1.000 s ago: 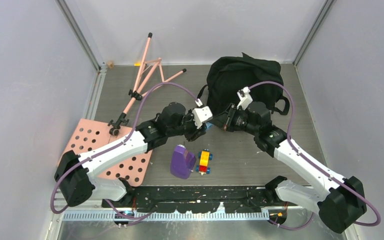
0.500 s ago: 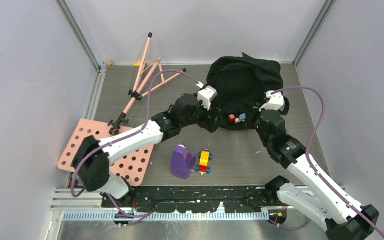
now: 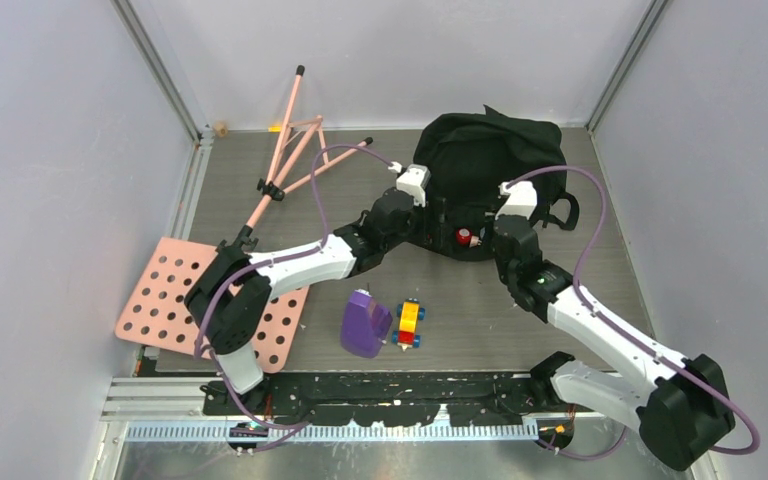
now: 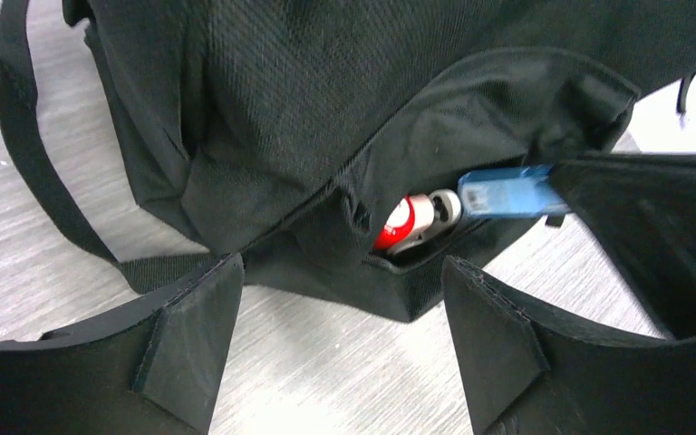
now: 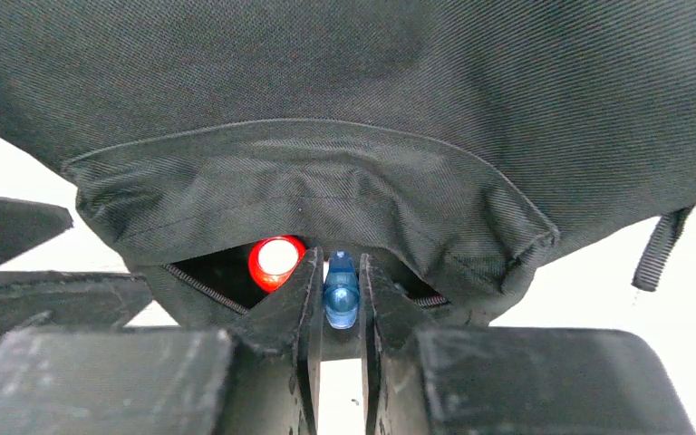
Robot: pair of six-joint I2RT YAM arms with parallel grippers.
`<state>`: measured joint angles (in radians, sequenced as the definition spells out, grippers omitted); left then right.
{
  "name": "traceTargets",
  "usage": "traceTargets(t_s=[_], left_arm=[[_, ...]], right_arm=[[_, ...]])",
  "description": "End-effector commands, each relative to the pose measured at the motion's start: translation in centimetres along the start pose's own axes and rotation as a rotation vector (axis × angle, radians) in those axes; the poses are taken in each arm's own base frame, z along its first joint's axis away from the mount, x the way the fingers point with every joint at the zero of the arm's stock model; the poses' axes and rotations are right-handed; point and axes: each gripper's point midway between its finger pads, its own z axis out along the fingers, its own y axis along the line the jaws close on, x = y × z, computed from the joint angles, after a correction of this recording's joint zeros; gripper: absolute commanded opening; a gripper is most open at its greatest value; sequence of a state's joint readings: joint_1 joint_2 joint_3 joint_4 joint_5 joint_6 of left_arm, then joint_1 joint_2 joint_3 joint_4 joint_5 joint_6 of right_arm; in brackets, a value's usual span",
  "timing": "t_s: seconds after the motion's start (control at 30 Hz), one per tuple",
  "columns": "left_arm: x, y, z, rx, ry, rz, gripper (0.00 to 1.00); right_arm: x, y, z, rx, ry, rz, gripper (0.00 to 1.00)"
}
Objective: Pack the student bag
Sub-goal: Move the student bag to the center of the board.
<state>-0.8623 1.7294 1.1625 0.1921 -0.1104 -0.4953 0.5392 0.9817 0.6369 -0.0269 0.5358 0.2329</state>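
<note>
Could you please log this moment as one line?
left gripper: open, facing backpack pocket | right gripper: shut on blue stick at pocket mouth | red-capped item: inside pocket

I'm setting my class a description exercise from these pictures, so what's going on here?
The right gripper pinches a blue stick, its tip at the open pocket of the black student bag. A red-and-white item lies inside that pocket. The left gripper hangs open and empty near the pocket. A purple container and a block toy sit on the table.
</note>
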Motion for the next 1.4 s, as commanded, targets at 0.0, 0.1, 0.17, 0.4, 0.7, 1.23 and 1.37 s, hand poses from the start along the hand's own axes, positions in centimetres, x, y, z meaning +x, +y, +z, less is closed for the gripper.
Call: traceTargets(t_s=[0.0,0.1,0.17,0.4,0.7,1.23,1.37], left_arm=[[-5.5,-1.4,0.8,0.028,-0.199,-0.046,0.82],[-5.9,-1.3,1.5,0.022,-0.226,-0.052,0.83],[-6.0,-1.1,2.1,0.012,-0.237,-0.047,0.81],[-5.8,-0.3,2.5,-0.026,-0.249,-0.026,0.25],[-7.0,0.2,-1.0,-0.025,-0.288,-0.005,0.00],[-9.6,4.7,-8.5,0.003,-0.325,-0.114,0.00],[-9.5,6.8,-10.4,-0.040,-0.314,-0.116,0.00]], right_arm=[[-1.5,0.6,1.4,0.009,-0.085,0.010,0.00],[-0.8,0.7,2.1,0.020,-0.072,0.005,0.00],[-0.3,0.8,2.4,0.021,-0.064,0.010,0.00],[0.8,0.9,3.0,0.033,-0.041,0.015,0.00],[2.0,-0.2,3.6,0.094,-0.026,-0.030,0.01],[4.3,6.6,4.6,-0.052,0.007,-0.085,0.02],[5.9,8.5,4.9,-0.050,0.052,-0.116,0.06]])
